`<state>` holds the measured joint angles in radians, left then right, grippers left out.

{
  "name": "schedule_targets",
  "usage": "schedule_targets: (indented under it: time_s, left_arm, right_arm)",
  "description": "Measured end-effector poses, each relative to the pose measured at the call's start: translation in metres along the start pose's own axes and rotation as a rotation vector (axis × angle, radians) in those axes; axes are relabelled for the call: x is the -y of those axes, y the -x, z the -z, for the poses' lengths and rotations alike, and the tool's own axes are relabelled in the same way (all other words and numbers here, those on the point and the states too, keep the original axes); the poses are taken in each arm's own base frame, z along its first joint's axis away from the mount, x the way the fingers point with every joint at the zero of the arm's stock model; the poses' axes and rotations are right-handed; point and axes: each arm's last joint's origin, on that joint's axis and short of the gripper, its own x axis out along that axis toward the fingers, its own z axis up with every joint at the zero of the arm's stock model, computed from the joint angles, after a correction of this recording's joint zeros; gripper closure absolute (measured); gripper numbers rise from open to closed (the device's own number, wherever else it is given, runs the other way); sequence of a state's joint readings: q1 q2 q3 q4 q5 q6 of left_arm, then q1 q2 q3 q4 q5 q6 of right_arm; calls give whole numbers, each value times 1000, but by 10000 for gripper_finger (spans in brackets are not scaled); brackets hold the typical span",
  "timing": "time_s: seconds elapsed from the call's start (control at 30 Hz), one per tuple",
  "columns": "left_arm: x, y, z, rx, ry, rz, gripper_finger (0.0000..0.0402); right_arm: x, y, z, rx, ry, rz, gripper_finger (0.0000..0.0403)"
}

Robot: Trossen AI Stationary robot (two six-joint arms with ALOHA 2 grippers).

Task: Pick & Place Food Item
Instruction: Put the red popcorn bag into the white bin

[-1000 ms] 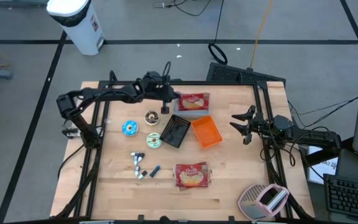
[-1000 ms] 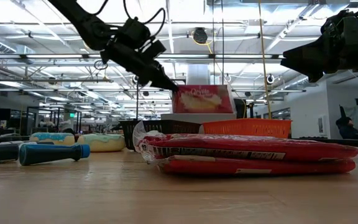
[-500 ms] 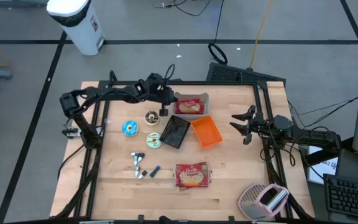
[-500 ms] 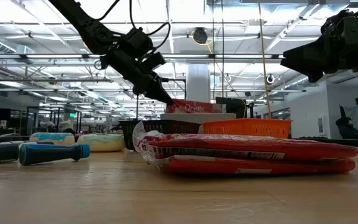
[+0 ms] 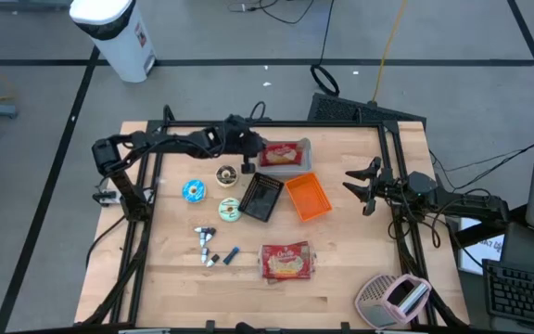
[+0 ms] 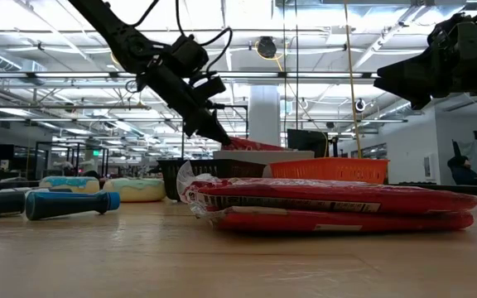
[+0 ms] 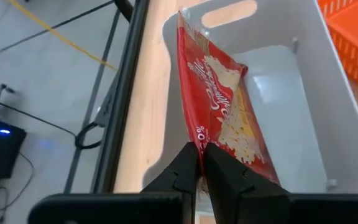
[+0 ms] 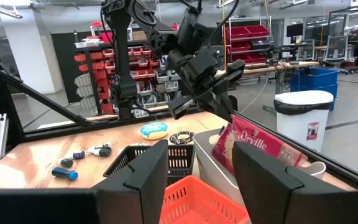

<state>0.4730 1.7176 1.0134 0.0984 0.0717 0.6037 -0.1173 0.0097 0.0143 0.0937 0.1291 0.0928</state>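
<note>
Red packet's (image 7: 225, 124) lower end hidden behind left hand (image 7: 199, 163), white bin (image 7: 303, 118) cut off by frame edge

Light is even and bright over the whole scene, coming from rows of ceiling lamps (image 6: 222, 16) that burn out to white in the low view. There the left arm (image 6: 147, 58) and the right tool (image 6: 387, 81) read as dark silhouettes against that glare. The wooden surface (image 5: 341, 269) in the high view is evenly lit, with only faint, soft shadows beside the objects. The nearest strip of the surface in the low view is soft and out of focus. In the left wrist view the white bin (image 7: 303, 112) is pale and slightly washed out, and the red popcorn packet (image 7: 222, 106) shows a mild sheen; the floor beyond is darker.
</note>
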Motion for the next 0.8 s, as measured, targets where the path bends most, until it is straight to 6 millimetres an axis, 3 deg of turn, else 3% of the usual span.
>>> schedule_targets:
  time_s: [0.2,0.57,0.8]
  left_arm:
    - [4,0,-3,-5,33,-20,350]
    - [4,0,-6,-44,74,-120,181]
    - [14,20,-38,28,41,-283,133]
  right_arm:
    - [0,0,0,0,0,0,236]
    - [0,0,0,0,0,0,236]
    - [0,0,0,0,0,0,236]
